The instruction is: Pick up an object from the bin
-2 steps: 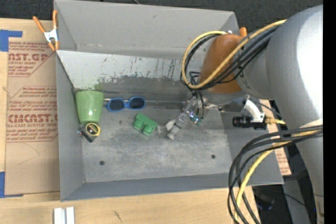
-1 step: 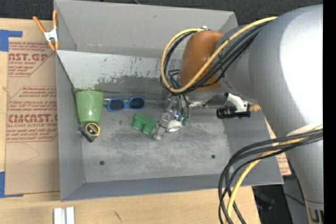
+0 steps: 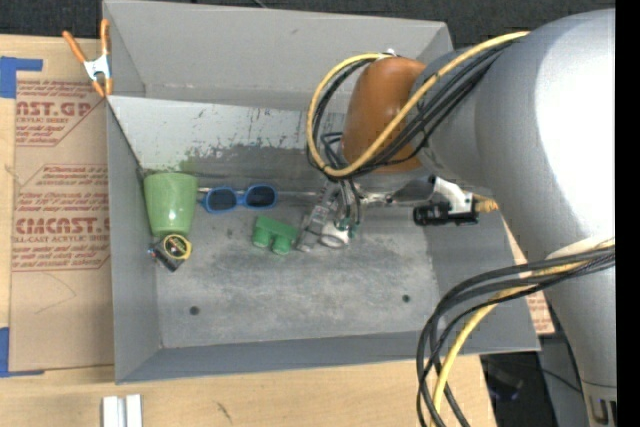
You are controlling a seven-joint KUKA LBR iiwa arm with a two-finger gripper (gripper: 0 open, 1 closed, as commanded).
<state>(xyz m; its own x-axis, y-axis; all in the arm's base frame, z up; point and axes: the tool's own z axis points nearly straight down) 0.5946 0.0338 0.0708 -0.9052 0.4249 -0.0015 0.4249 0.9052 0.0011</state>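
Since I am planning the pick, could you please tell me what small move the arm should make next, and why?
Probably a small shift toward the view's left: the gripper hangs low just right of the small green plastic piece on the grey metal bin floor, not yet over it.

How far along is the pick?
Done: the end effector is down near the bin floor, beside a small green block. In hand: no grasp visible. Left: grasp and lift; green cup and blue sunglasses lie untouched.

Bare bin floor (image 3: 300, 300) in front; green cup (image 3: 170, 202), blue sunglasses (image 3: 238, 199), green block (image 3: 272, 235) across the middle.
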